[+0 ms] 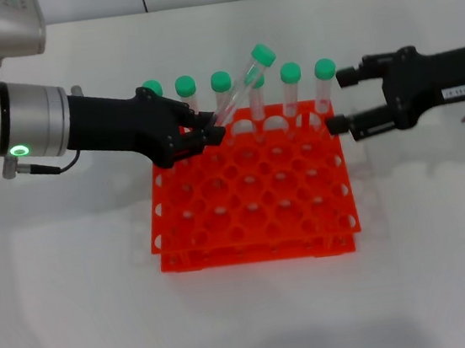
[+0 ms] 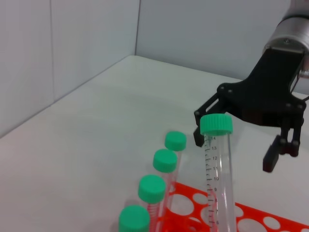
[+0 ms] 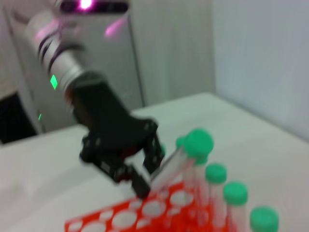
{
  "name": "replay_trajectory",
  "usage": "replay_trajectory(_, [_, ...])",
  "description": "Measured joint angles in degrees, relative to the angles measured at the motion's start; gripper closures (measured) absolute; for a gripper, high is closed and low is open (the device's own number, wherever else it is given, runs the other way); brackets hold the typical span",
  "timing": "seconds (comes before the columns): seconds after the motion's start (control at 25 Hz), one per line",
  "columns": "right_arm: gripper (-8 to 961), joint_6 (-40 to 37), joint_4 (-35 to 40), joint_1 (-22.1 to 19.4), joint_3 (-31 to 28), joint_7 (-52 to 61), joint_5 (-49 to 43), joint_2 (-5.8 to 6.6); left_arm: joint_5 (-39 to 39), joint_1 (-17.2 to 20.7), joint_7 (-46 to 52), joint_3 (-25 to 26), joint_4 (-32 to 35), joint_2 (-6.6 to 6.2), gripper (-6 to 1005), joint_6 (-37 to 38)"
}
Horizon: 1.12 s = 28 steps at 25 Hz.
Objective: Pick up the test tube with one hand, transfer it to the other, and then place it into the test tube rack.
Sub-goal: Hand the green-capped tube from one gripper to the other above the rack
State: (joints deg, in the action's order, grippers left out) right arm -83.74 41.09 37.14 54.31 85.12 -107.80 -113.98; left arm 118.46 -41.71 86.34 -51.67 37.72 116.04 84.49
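Note:
My left gripper (image 1: 210, 132), black and unlabelled, is shut on the lower end of the test tube (image 1: 239, 92). It holds the tube tilted above the back edge of the orange-red rack (image 1: 255, 256), with the green cap (image 1: 263, 53) up and toward the right. My right gripper (image 1: 341, 101), black with a white label, is open at the rack's back right corner, a short way from the tube. The left wrist view shows the tube (image 2: 219, 183) with the right gripper (image 2: 235, 147) open behind it. The right wrist view shows the left gripper (image 3: 140, 174) holding the tube (image 3: 176, 162).
Several other green-capped tubes (image 1: 292, 82) stand upright in the rack's back row, just behind and below the held tube; they also show in the left wrist view (image 2: 165, 160). The rack's other holes are empty. White table (image 1: 80, 311) lies all around.

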Motion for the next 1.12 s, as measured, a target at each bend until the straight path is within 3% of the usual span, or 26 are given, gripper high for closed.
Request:
replay_trajectory(0.4, [84,2.2,-1.9,-0.4,-0.9,3.0,7.5,-1.11,0.2,-0.5,-0.1,0.0,0.0,0.06,796,-0.1])
replay_trajectory(1.12, [85,1.2,-17.8,1.5,0.0,-2.5,22.6,-1.88,-0.3,-1.0,-1.4,0.1,0.0,0.66,794,-0.5])
